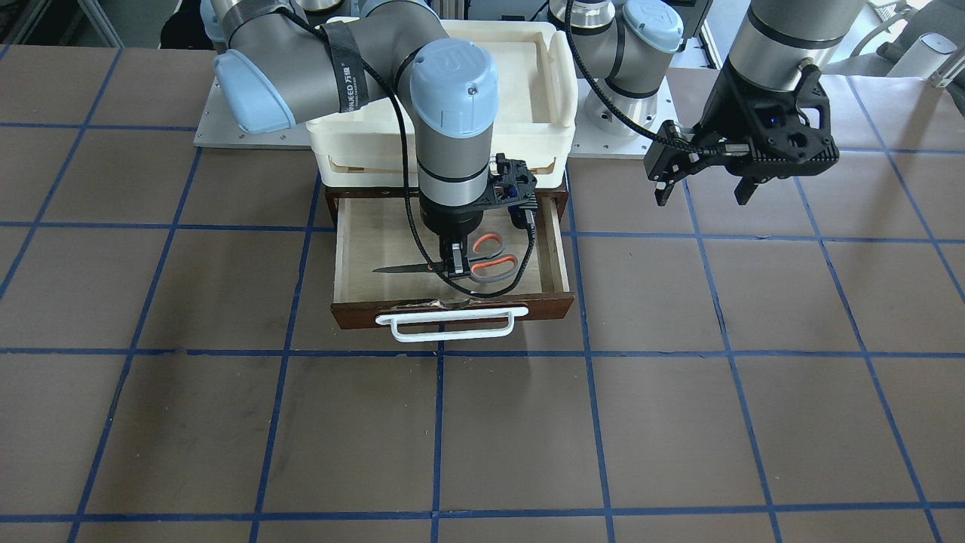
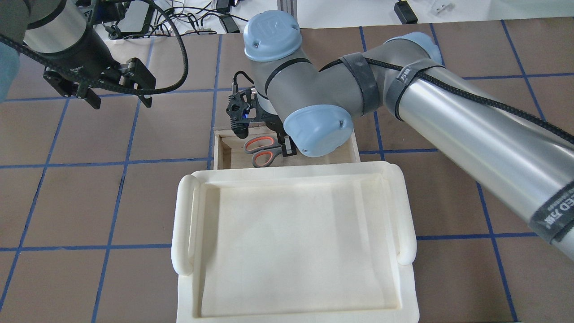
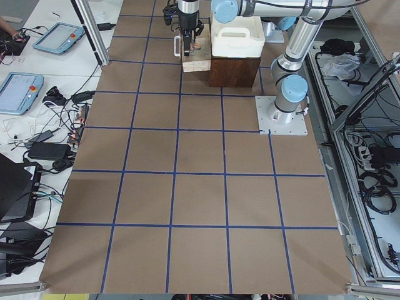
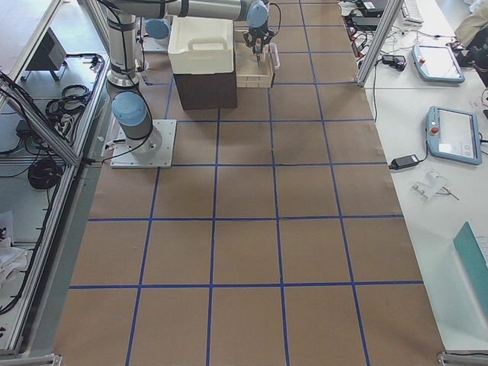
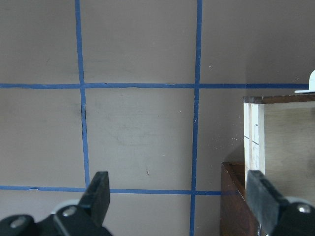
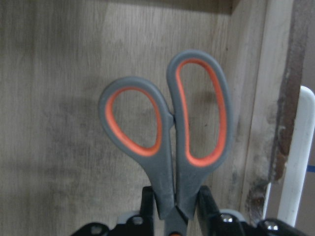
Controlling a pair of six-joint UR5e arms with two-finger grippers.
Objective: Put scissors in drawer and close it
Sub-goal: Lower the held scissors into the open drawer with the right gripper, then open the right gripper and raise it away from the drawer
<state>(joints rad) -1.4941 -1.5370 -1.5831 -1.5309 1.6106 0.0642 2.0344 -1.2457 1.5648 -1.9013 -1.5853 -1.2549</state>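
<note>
The scissors (image 1: pixel 494 264), grey handles lined orange-red, lie level inside the open drawer (image 1: pixel 362 249), blades pointing to the front view's left. My right gripper (image 1: pixel 454 264) reaches down into the drawer and is shut on the scissors near the pivot. The right wrist view shows the handles (image 6: pixel 167 132) between the fingers (image 6: pixel 206 206), low over the plywood floor. The overhead view shows the handles (image 2: pixel 262 150) beside the wrist. The drawer's white bar handle (image 1: pixel 452 326) faces away from the robot. My left gripper (image 1: pixel 705 188) is open and empty above the table beside the drawer (image 5: pixel 280 142).
Stacked cream-white trays (image 1: pixel 554 75) sit on the dark brown cabinet (image 3: pixel 234 72) behind the drawer; the top tray's rim (image 2: pixel 188 224) fills the overhead view's near middle. The table is brown with blue tape lines. Operators' tablets and cables lie beyond the table's far edge.
</note>
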